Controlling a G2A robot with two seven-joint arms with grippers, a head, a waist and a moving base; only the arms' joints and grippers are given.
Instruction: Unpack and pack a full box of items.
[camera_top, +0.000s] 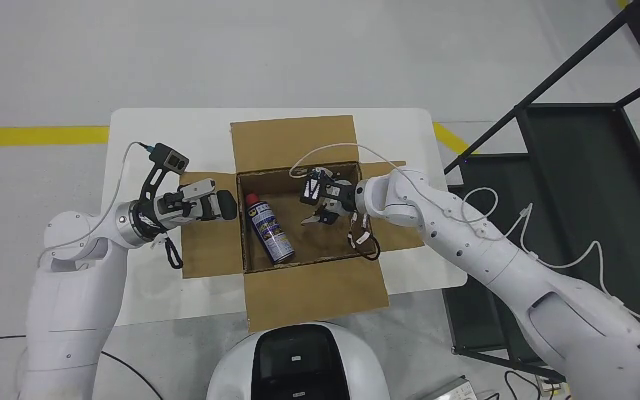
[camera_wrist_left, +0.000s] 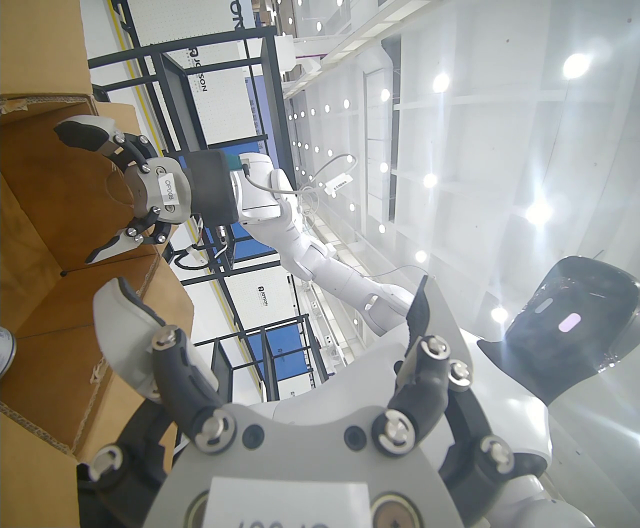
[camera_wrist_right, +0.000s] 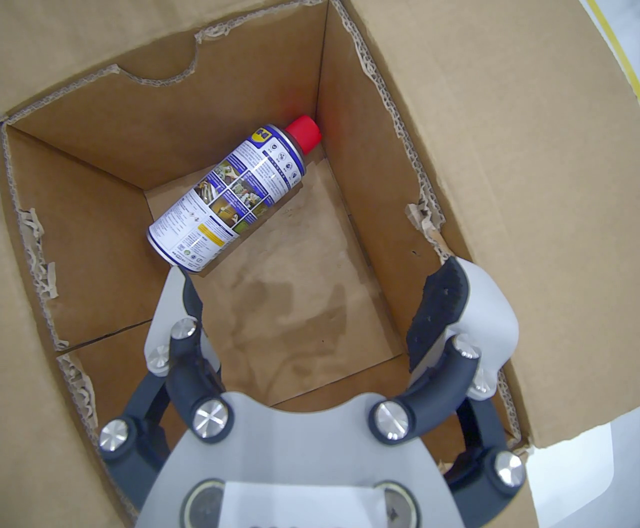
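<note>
At mid-tabletop (camera_top: 150, 135) the open box (camera_top: 295, 140) holds only one spray can (camera_top: 268, 228), lying along the wall nearest the open, empty left gripper (camera_wrist_left: 265, 290), while the right gripper (camera_wrist_right: 310, 282) hangs open and empty over the box, so we judge unpacking nearly complete and packing outstanding.

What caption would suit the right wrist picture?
Right gripper, jaws open, over a cardboard box holding one spray can.

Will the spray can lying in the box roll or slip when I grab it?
Probably rigid: the spray can looks metal. Lying on its side on the flat floor of the box, it may roll if nudged. Its glossy round body could slip in a light grip.
</note>
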